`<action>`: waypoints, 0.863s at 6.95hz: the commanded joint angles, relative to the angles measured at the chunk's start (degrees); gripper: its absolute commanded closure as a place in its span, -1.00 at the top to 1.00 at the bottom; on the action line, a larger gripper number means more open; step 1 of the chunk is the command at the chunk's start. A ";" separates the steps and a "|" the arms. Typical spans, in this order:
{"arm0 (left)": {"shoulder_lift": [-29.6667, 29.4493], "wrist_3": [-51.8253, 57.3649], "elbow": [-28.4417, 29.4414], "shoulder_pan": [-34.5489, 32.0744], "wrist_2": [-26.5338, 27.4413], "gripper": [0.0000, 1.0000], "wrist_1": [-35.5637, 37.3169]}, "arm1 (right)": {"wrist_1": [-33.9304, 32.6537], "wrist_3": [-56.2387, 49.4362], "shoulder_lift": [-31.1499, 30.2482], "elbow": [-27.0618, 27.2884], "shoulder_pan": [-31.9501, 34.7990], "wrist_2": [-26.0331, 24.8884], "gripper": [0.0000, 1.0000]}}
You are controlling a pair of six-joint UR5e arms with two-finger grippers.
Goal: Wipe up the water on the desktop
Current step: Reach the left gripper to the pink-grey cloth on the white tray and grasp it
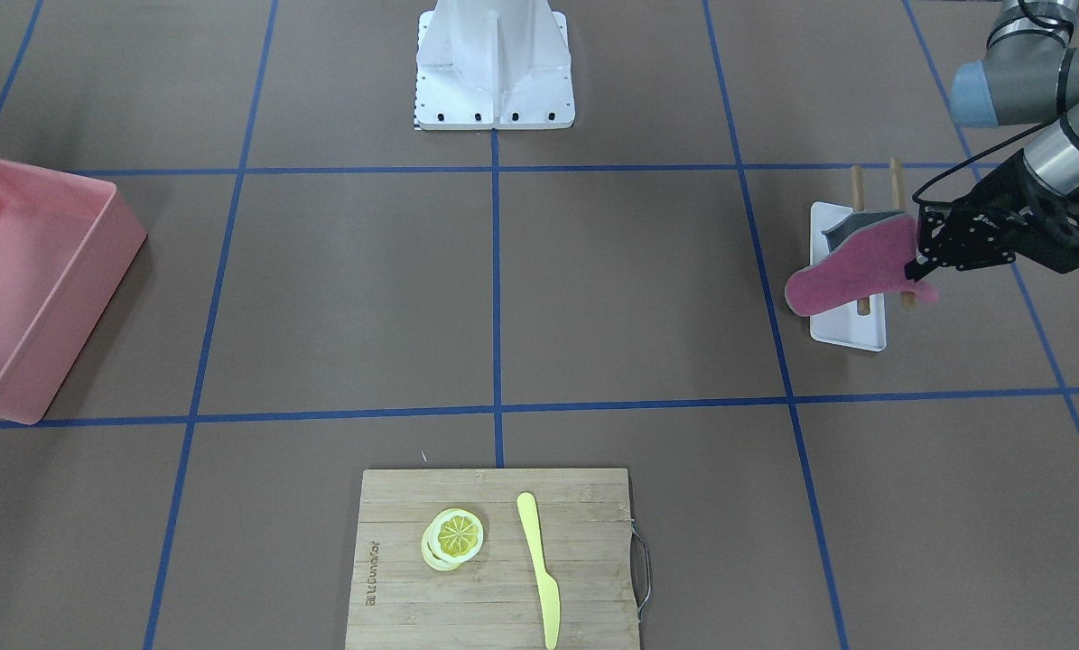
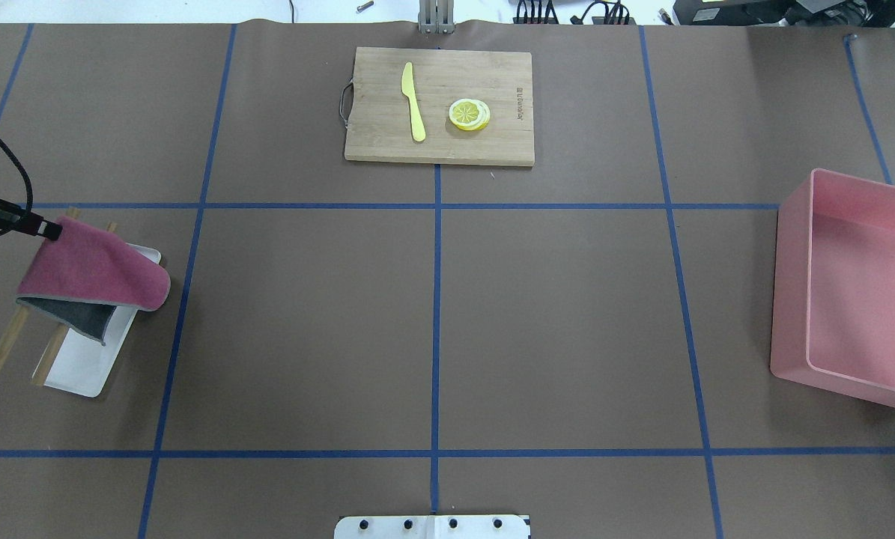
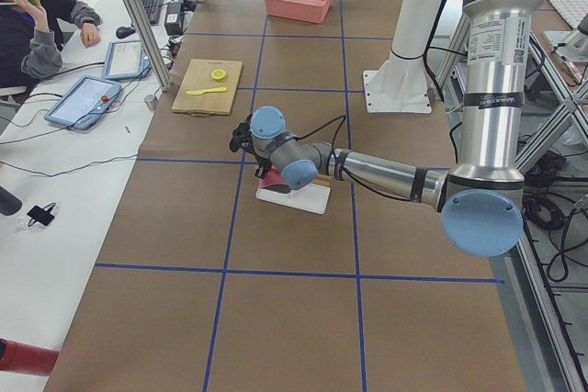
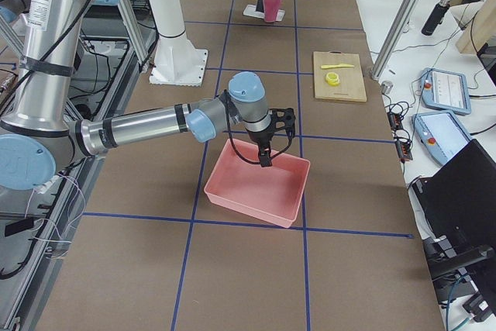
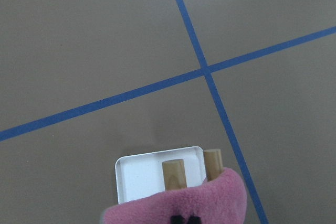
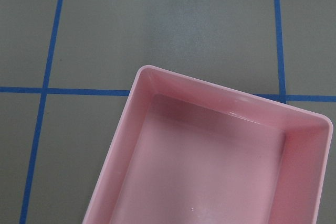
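Note:
The brown desktop (image 2: 305, 314) is crossed by blue tape lines, and I make out no water patch on it. My left gripper (image 1: 918, 266) is shut on the edge of a magenta cloth (image 1: 855, 271) with a grey underside. It holds the cloth lifted, draping over a white tray (image 1: 851, 329) with two wooden rods (image 1: 857, 185). The cloth (image 2: 95, 266) hangs at the far left in the overhead view and fills the bottom edge of the left wrist view (image 5: 178, 203). My right gripper (image 4: 265, 160) hovers over the pink bin (image 4: 256, 187); I cannot tell whether it is open.
A bamboo cutting board (image 2: 376, 82) with a yellow knife (image 2: 414, 101) and lemon slices (image 2: 469, 114) lies at the far middle. The pink bin (image 2: 792, 284) stands on my right. The robot's base (image 1: 494, 63) is at the near middle.

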 commanded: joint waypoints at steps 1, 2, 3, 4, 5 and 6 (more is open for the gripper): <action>0.00 -2.81 -1.39 -0.35 -0.30 -1.00 -0.84 | 0.07 0.16 3.23 0.38 -0.09 0.53 1.00; -1.66 -10.76 -2.36 -0.53 -0.73 -1.00 -0.85 | 0.24 0.25 6.83 0.38 -1.39 0.44 1.00; -3.93 -19.97 -4.28 -0.45 -0.74 -1.00 -0.67 | 2.24 0.25 12.34 0.03 -4.37 0.35 1.00; -6.92 -30.59 -6.13 -0.45 -0.65 -1.00 -0.67 | 3.57 1.82 18.84 -0.67 -9.79 -0.08 0.99; -11.47 -42.27 -6.93 -0.36 -0.56 -1.00 -0.58 | 3.76 10.80 24.12 -0.24 -14.89 -3.31 0.99; -15.52 -51.26 -7.02 -0.18 -0.04 -1.00 -0.58 | 3.85 13.93 29.57 0.12 -23.82 -13.87 0.99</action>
